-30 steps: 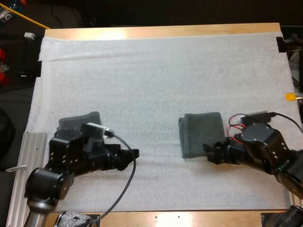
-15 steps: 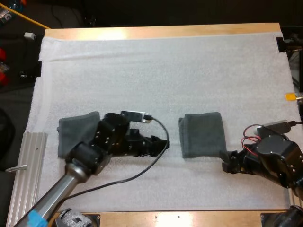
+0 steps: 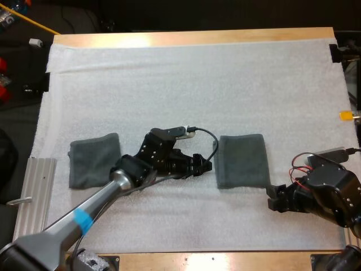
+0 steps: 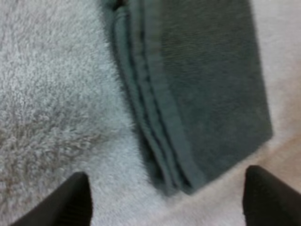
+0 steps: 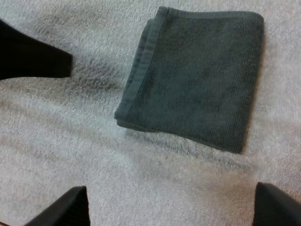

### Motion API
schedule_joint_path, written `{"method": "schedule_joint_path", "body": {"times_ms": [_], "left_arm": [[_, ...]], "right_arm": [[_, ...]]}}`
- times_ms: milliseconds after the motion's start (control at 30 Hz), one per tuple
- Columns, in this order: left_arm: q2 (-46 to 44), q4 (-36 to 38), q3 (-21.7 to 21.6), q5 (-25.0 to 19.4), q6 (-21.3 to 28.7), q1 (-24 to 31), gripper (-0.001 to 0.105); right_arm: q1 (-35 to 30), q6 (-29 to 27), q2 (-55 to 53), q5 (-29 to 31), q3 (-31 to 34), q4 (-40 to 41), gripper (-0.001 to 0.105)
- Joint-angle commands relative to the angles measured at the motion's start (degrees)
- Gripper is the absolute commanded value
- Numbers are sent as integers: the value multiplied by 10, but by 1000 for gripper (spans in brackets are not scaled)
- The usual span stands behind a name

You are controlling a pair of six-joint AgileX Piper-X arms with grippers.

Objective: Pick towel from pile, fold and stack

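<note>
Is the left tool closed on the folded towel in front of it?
No: its wrist view shows the left tool open, its fingers standing apart and clear of the folded towel.

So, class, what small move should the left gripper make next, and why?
Probably ease the left gripper forward until its open fingers straddle the layered edge of the folded towel ahead, then shut. The fingers stand apart just short of that edge, gripping nothing.
</note>
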Motion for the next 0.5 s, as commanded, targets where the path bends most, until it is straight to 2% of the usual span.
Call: {"method": "schedule_joint_path", "body": {"times_ms": [0, 100, 233, 467], "left_arm": [[15, -18, -5, 7, -9, -2, 58], [52, -33, -15, 25, -9, -2, 58], [108, -34, -54, 48, -9, -2, 70], [182, -33, -119, 73, -26, -2, 71]], "right_arm": [[0, -6, -3, 4, -3, 5, 69], [0, -6, -3, 4, -3, 5, 69], [0, -6, -3, 4, -3, 10, 69], [0, -6, -3, 4, -3, 20, 69]]}}
